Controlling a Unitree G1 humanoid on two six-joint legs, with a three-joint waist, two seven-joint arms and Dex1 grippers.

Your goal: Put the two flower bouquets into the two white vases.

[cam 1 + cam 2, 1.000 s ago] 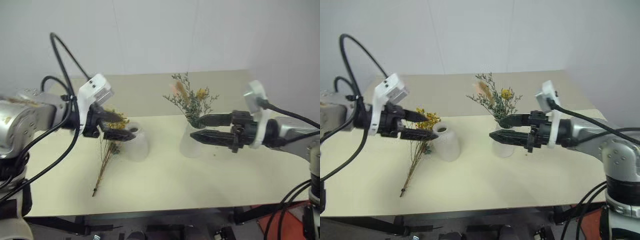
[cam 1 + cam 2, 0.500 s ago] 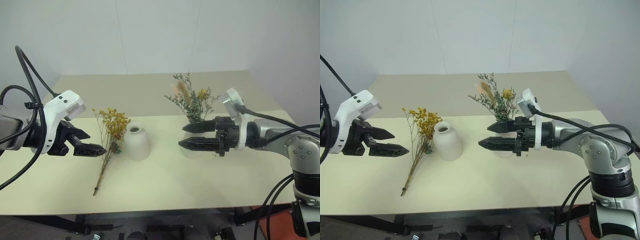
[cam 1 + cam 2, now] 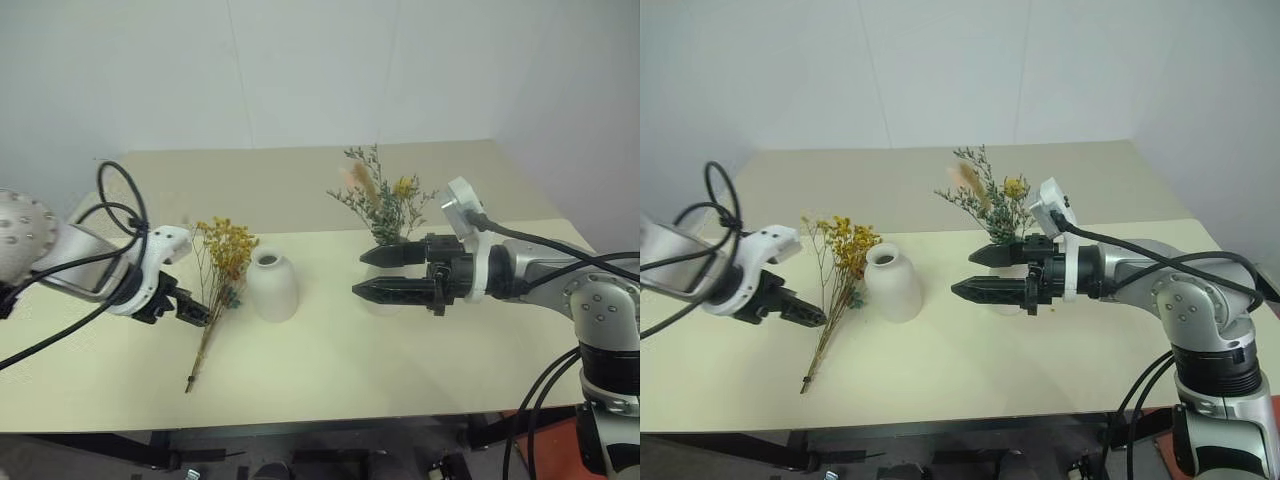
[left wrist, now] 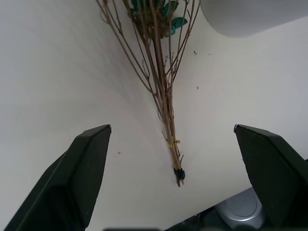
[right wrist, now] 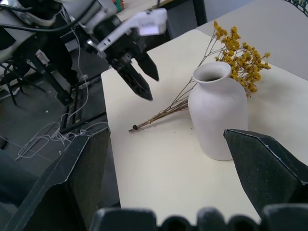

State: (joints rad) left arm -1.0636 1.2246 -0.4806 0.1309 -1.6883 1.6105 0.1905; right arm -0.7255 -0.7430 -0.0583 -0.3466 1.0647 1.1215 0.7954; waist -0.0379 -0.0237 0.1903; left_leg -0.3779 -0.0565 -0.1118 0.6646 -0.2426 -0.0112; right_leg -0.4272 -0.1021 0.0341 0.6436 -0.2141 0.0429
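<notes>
The yellow bouquet (image 3: 228,248) lies flat on the table, its stems (image 4: 166,115) running toward the front edge. It rests just left of the bottle-shaped white vase (image 3: 272,288), which stands with nothing in it. My left gripper (image 3: 200,314) hovers open over the stems, pointing down, and holds nothing. The grey-green bouquet (image 3: 385,205) stands in the other white vase (image 3: 375,303), partly hidden behind my right gripper (image 3: 360,275). That gripper is open and level and points left toward the bottle vase (image 5: 216,115).
The cream table (image 3: 400,370) has bare room in front of both vases and at the right. Its left edge drops to a floor with cables and a stand (image 5: 53,96). A white wall stands behind.
My left gripper has dropped from beside the bottle vase and turned to point down at the yellow bouquet's stems. The right gripper has barely moved. The view itself has barely shifted.
</notes>
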